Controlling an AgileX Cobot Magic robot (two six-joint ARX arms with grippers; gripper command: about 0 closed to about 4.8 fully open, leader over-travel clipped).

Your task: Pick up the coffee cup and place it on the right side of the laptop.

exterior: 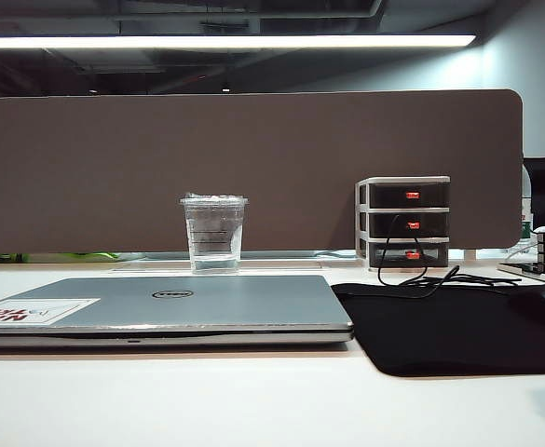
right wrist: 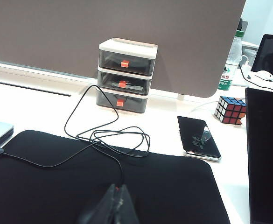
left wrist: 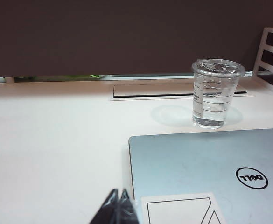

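Observation:
The coffee cup [exterior: 214,233], a clear lidded plastic cup with some water in it, stands upright on the white desk just behind the closed silver laptop [exterior: 188,305]. In the left wrist view the coffee cup [left wrist: 214,93] is beyond the far edge of the laptop [left wrist: 206,172]. My left gripper [left wrist: 119,192] is shut and empty, well above the desk by the laptop's near corner next to its white sticker. My right gripper [right wrist: 119,187] is shut and empty over the black mat [right wrist: 164,182]. Neither gripper shows in the exterior view.
A small three-drawer organizer [exterior: 403,222] stands at the back right, with a black cable [right wrist: 103,140] trailing onto the mat [exterior: 440,331]. A phone [right wrist: 199,138], a Rubik's cube [right wrist: 230,110] and a bottle [right wrist: 227,70] lie further right. A brown partition [exterior: 253,168] closes the back.

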